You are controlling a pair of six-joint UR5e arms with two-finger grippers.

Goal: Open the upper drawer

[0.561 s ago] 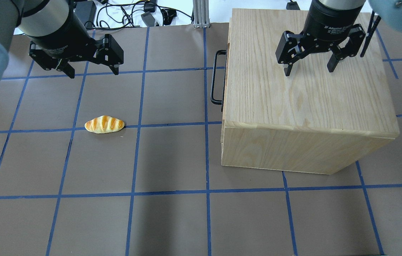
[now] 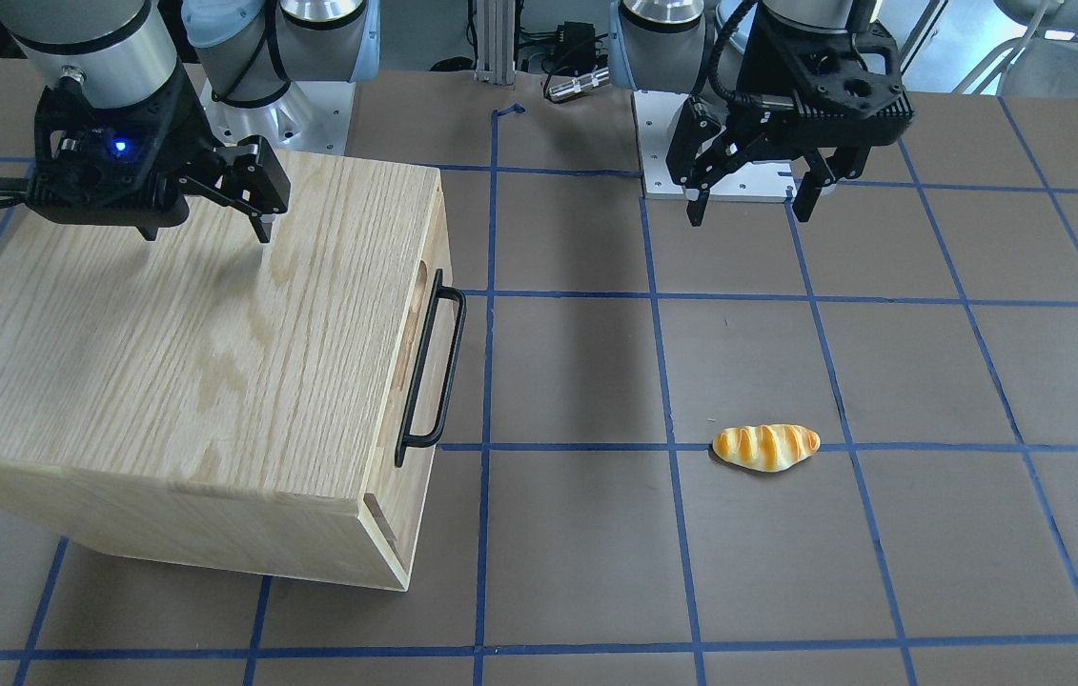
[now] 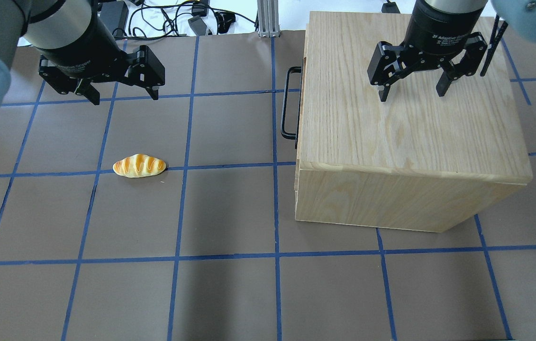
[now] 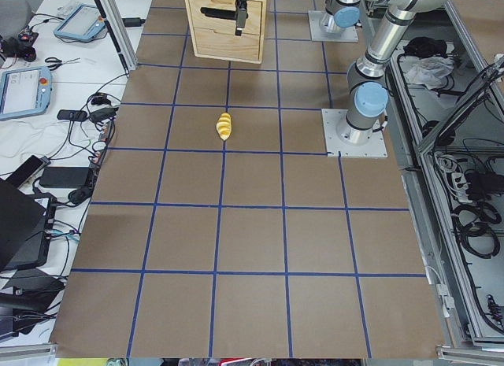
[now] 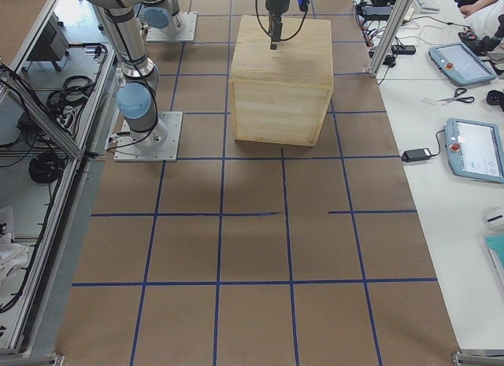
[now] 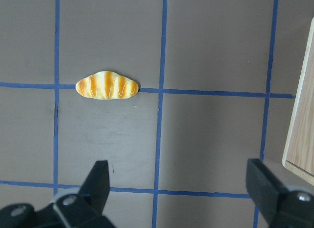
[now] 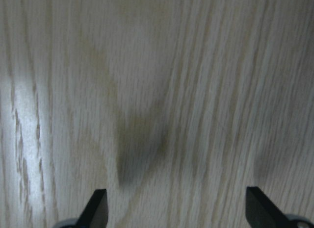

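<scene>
**Asker:** Where is the upper drawer?

**Me:** It is in the cabinet (image 3: 414, 118) that fills the right half of the overhead view. The cabinet's front faces the middle of the frame, so from above I see it only edge-on. The black handle (image 3: 283, 104) juts out, but the drawer face behind it is hidden. In the left side view the upper drawer (image 4: 211, 4) is tiny at the top edge and partly covered by my own arm. As far as I can make out, its front sits flush with the cabinet, so it is shut.

**Asker:** And your pincers?

**Me:** My right pincer (image 3: 411, 94) hangs over the cabinet's top, at the upper right of the overhead view, spread wide and holding nothing. I cannot tell whether it touches the wood. Its wrist camera gives only blurred grain and two fingertips (image 7: 98, 208) cut off at the bottom edge. My left pincer (image 3: 125, 97) is at the upper left, also spread wide and empty. It is above bare tabletop (image 3: 230, 293), well apart from the handle.

**Asker:** Anything else?

**Me:** A bread roll (image 3: 140, 166) lies on a blue line, left of centre. In my left wrist view the right edge cuts the cabinet down to a corner.
</scene>
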